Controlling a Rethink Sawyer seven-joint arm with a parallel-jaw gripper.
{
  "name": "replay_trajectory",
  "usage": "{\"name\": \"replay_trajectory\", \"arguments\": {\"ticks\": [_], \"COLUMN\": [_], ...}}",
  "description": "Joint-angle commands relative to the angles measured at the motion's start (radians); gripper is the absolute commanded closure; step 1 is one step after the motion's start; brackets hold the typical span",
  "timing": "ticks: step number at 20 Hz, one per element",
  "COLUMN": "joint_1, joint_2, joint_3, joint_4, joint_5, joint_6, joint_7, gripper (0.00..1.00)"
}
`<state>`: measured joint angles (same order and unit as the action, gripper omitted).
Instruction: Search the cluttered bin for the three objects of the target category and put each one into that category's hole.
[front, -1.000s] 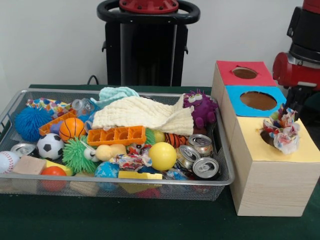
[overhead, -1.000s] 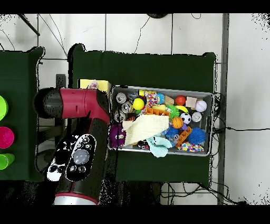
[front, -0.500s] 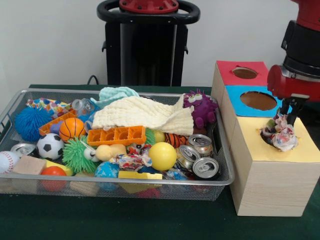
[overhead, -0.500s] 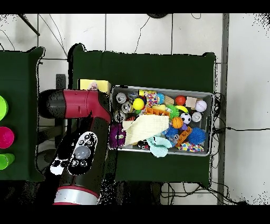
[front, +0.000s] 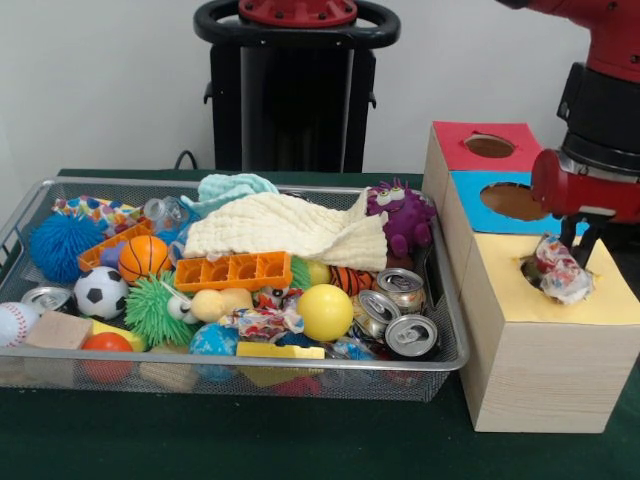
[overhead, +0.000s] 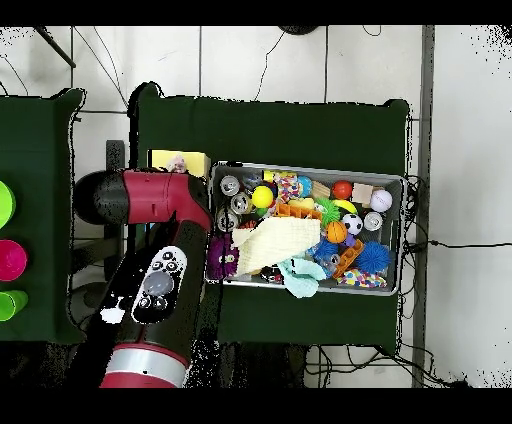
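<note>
One crumpled wrapper (front: 560, 270) is being lodged in the yellow hole (front: 535, 272); the end effector (front: 588, 232) state cannot be told, and snagging on the rim is being risked.

White wall (front: 100, 90) behind; dark green table cloth (front: 250, 440) (pale tiled floor (overhead: 460, 150) w/ cables).

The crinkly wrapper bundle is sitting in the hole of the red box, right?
Not quite. The crinkly wrapper bundle is sitting in the hole of the yellow box, the one nearest the camera, not the red box. The front view shows it, just under the arm's end.
</note>
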<state>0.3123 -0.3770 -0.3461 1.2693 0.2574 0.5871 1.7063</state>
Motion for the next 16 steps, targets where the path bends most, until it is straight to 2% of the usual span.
{"name": "replay_trajectory", "arguments": {"ticks": [1, 6, 11, 16], "joint_1": [-0.031, -0.035, -0.039, -0.030], "joint_2": [0.080, 0.119, 0.157, 0.180], "joint_3": [0.085, 0.091, 0.085, 0.070], "joint_4": [0.074, 0.070, 0.040, 0.024], "joint_5": [0.036, 0.041, 0.045, 0.047], "joint_6": [-0.083, -0.094, -0.045, -0.049], "joint_7": [0.261, 0.258, 0.250, 0.251], "gripper": [1.00, 1.00, 1.00, 1.00]}}
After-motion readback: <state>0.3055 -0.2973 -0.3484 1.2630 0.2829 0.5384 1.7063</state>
